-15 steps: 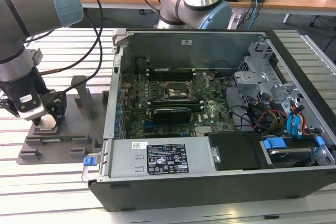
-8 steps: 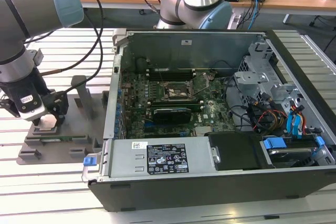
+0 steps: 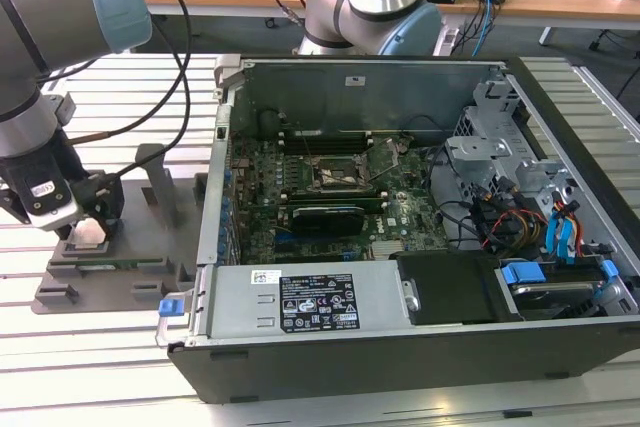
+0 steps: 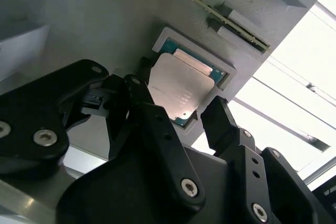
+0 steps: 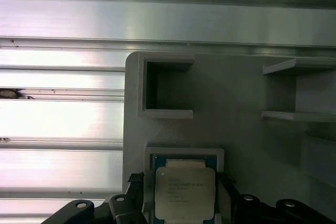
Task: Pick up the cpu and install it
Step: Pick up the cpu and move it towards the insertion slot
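**Two fingers (image 4: 157, 129), one chip: getting the pinch square**

Close in, in the second wrist view, the gripper (image 4: 179, 102) is down over the cpu (image 4: 176, 85), its black fingers spread and standing one on each side of the chip. One finger looks right up against the edge, while the other seems a sliver off, so I read this as straddling, not yet clamped. The cpu lies silver side up in its square pocket (image 5: 184, 152), green rim peeking out along one side.

The step in hand is the grasp, and it wants care. The jaws should meet two opposite edges flat and together, so the chip is not nudged sideways or tipped against the pocket wall. Pressure belongs on the rim, kept light, since it is a thin plate and a corner pinch could cock it.

Further out, in the exterior view, the grey fixture (image 3: 110, 282) sits on the slatted table (image 3: 100, 367) at the exterior view's left. Well apart, towards the exterior view's right, the open computer case (image 3: 400, 347) shows the socket (image 3: 335, 175) on its board.
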Motion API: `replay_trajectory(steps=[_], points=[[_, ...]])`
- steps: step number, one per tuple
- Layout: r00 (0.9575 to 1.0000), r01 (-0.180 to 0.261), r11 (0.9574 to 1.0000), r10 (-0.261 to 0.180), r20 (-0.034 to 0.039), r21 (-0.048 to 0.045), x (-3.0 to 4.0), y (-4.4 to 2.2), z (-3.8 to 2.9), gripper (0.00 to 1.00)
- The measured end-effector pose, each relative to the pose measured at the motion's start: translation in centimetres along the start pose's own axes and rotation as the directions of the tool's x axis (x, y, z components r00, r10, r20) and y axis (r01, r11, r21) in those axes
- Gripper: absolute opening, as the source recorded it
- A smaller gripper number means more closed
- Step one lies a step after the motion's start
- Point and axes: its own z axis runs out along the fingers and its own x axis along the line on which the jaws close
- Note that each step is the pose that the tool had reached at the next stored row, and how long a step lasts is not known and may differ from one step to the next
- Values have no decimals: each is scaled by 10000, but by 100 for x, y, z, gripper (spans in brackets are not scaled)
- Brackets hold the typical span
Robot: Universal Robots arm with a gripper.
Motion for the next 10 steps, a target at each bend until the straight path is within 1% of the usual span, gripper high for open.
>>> replay_trajectory(steps=[4,8,10], points=[[10000,4,10000,-4,0,-9,-28,-14,1,65],[10000,4,10000,-4,-1,-12,-29,-14,1,65],[10000,4,10000,-4,-1,-12,-29,-14,1,64]])
